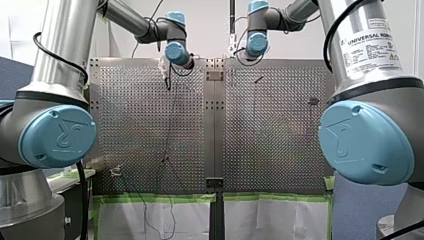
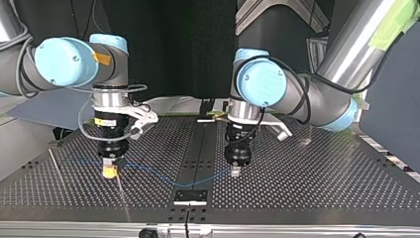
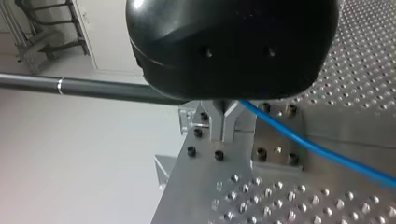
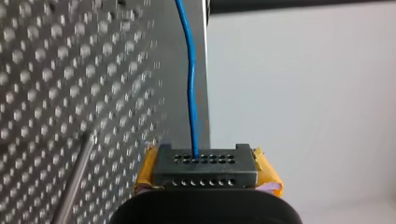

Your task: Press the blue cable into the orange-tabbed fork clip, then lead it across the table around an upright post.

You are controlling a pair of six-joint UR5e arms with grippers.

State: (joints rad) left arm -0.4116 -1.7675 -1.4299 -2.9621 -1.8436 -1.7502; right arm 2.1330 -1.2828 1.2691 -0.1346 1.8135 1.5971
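The blue cable (image 2: 163, 174) lies in a shallow sag over the perforated table (image 2: 307, 183), strung between my two grippers. At the top view's right, my left gripper (image 2: 236, 170) stands upright just above the table. In the left wrist view its metal fingers (image 3: 224, 122) are shut on the blue cable (image 3: 322, 150), which trails off to one side. At the top view's left, my right gripper (image 2: 110, 171), with yellow pads, also points down. The right wrist view shows my right gripper (image 4: 205, 169) shut on the blue cable (image 4: 190, 88), which runs straight ahead. I cannot make out an orange-tabbed clip.
A thin metal rod (image 2: 54, 163) leans near the top view's left edge, and another (image 2: 122, 196) lies by my right gripper. A bolted bracket (image 2: 190, 196) sits on the centre seam near the table's edge. Small fixtures (image 1: 116, 171) dot the table in the front view.
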